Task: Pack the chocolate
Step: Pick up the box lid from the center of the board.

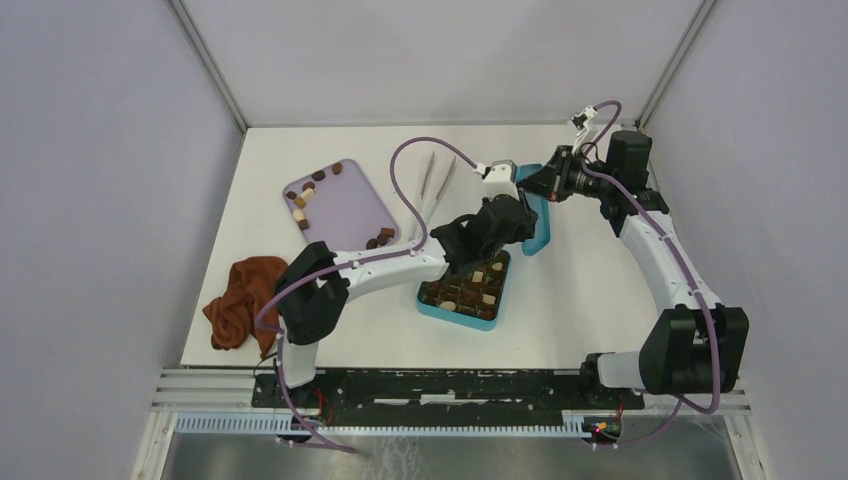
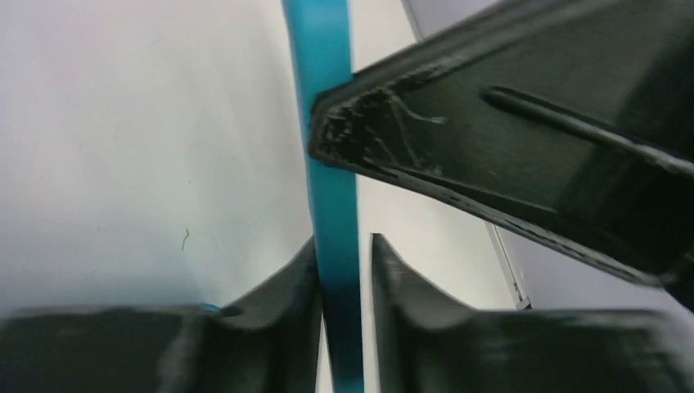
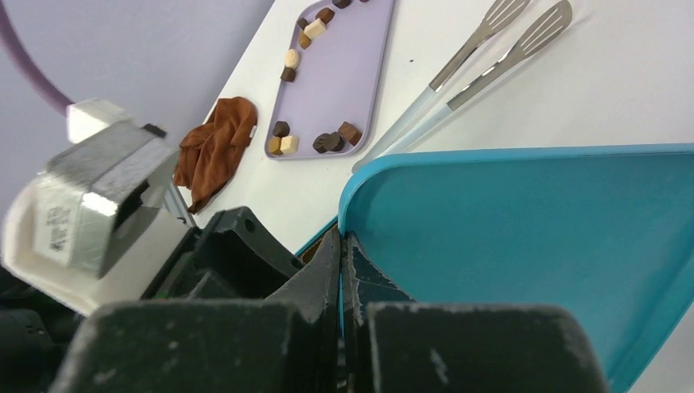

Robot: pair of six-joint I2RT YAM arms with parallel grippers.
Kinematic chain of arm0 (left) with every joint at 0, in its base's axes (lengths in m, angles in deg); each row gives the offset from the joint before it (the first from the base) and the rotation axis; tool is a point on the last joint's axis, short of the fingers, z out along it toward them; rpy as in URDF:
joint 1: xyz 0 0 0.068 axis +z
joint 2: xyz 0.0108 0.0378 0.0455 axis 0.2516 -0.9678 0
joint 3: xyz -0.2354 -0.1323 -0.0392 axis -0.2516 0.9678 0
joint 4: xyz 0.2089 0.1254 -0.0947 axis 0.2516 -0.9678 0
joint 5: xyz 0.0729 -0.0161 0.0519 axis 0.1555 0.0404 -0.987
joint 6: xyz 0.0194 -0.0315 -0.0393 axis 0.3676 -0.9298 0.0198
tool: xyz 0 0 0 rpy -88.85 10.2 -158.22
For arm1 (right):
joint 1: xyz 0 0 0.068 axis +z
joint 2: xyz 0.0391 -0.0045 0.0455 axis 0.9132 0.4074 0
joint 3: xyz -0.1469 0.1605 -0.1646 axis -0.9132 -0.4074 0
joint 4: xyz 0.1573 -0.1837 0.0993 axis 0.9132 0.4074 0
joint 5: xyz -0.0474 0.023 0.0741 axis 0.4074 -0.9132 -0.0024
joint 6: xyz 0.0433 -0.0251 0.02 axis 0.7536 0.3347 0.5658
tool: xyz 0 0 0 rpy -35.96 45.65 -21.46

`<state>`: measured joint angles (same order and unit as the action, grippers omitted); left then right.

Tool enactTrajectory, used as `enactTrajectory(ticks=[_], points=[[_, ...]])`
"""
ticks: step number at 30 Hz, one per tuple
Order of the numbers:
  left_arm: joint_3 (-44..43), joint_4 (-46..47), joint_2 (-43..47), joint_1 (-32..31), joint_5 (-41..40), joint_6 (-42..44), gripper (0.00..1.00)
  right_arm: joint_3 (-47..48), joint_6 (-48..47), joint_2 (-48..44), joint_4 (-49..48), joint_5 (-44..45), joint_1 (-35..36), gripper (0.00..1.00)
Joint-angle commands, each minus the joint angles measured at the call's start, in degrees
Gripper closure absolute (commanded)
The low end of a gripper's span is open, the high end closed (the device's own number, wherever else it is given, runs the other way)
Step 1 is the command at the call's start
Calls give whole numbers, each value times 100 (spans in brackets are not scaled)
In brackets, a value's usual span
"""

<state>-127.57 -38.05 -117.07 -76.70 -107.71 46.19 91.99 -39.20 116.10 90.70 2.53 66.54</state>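
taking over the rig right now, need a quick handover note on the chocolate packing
Grippers: the right gripper is shut on the edge of the teal lid, holding it on edge beside the teal box. The left gripper has its jaws either side of the same edge; a firm grip is not clear.
Things: some chocolate sits in the box's cells, and several pieces lie on the lilac tray. The tongs lie beside the tray.
Done: box partly filled.
Left: tray pieces not packed, lid not on.
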Motion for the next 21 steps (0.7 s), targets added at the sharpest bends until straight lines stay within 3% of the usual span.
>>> enactTrajectory(ticks=[1, 3, 5, 11, 16, 19, 21], points=[[-640, -861, -255, -14, -652, 61, 79, -9, 146, -235, -383, -110, -23, 100], [-713, -936, -263, 13, -809, 142, 96, -17, 153, -264, -387, -130, -21, 100], [-699, -976, -163, 90, -810, 137, 98, -21, 92, -324, -411, -148, -23, 98], [-208, -958, 697, 450, -437, -358, 98, 90, -760, -785, -646, -347, -23, 48], [770, -763, 1796, 1139, 501, -1110, 98, 391, -2233, -1191, -379, -392, -26, 24], [1147, -851, 2494, 1471, 769, -1333, 98, 247, -3383, -1390, -374, -1370, -23, 6], [1264, -1184, 3002, 1655, 846, -1529, 98, 234, -4523, -1405, 137, -1904, -24, 2]])
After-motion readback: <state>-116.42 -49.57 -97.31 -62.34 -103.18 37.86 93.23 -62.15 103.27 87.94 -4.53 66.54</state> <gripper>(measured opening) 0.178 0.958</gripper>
